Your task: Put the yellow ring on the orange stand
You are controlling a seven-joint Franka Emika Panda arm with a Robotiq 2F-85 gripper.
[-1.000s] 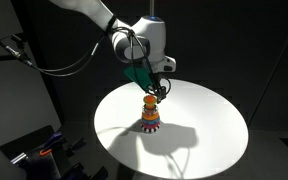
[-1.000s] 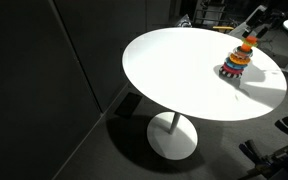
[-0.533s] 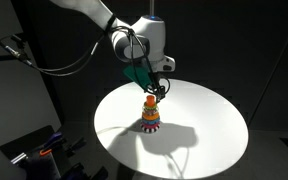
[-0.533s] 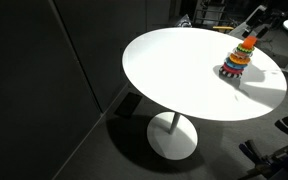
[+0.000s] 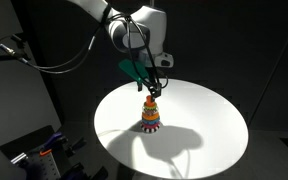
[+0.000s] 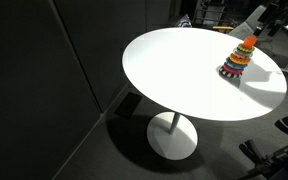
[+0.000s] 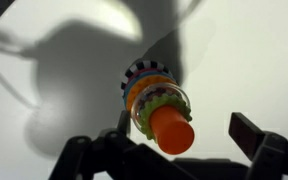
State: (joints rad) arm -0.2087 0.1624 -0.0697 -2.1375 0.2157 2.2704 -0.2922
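The orange stand (image 7: 171,130) is a peg that rises through a stack of coloured rings (image 5: 150,116) on a round white table (image 5: 212,122). In the wrist view a yellow-green toothed ring (image 7: 160,98) sits topmost round the peg, over clear, orange and blue rings. My gripper (image 7: 168,140) hangs just above the peg's tip, open and empty, with one finger on each side. It shows above the stack in both exterior views (image 5: 152,88) (image 6: 268,18). The stack also shows near the table's far edge (image 6: 238,58).
The table (image 6: 174,70) stands on a single pedestal foot (image 6: 172,138) on a dark floor. Black curtains surround it. Cables and equipment lie at the lower left (image 5: 44,150). The stack's shadow falls across the tabletop (image 5: 179,145).
My gripper has risen a little and shifted sideways above the top of the ring stack. The yellow-green ring has dropped down the peg onto the stack; the other rings have not moved.
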